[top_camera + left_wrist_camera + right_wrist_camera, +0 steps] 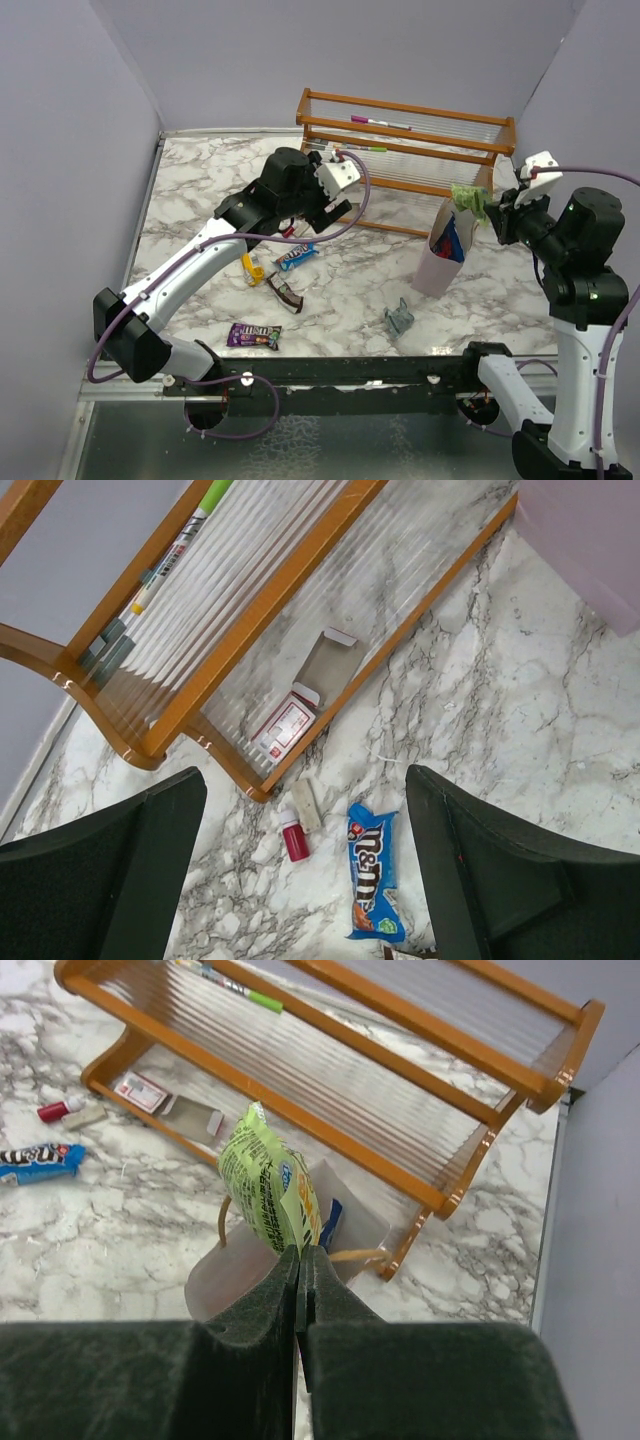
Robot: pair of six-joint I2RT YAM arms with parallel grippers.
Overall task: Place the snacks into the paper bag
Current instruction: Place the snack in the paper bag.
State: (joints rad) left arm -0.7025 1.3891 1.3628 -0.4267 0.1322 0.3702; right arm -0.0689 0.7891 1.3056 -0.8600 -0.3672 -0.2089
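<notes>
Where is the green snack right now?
In the top view the green snack is on the right side, pinched in the right gripper just above the open paper bag, near the right end of the wooden rack.

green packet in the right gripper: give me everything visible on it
The green packet is a crinkly, glossy light-green wrapper with yellow and blue print. The right gripper pinches one end with shut jaws. The rest sticks out beyond the grip, over the open mouth of the paper bag. It is not yet inside, and contact with the bag's rim is unclear.
</notes>
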